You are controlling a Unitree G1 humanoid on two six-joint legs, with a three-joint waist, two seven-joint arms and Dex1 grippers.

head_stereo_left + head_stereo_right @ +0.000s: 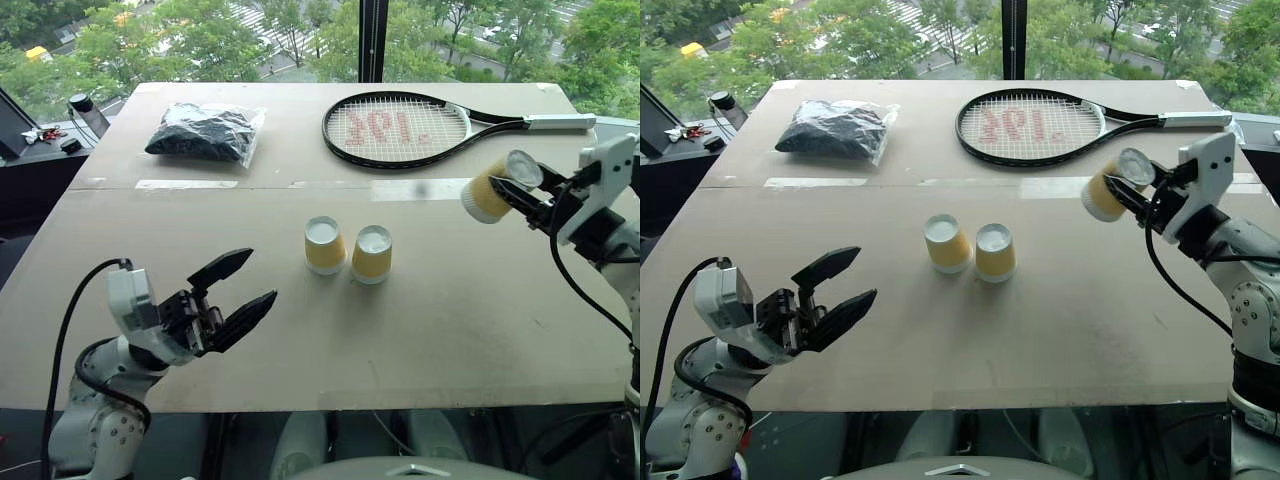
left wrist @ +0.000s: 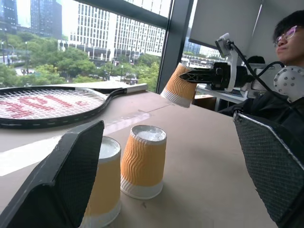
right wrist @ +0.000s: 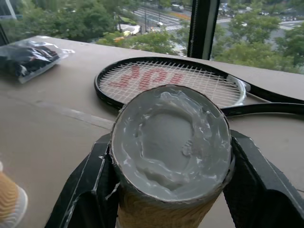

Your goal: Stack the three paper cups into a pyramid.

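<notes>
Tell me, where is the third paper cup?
The third paper cup is off the table, pinched in the right gripper on the robot's right, just below the tennis racket and right of the two standing cups.

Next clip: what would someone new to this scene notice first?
The right gripper holds one paper cup tilted in the air, above the table's right side. Two more cups stand upside down side by side at the table's middle. Behind them lies a tennis racket, and the left gripper hangs open at the near left.
</notes>
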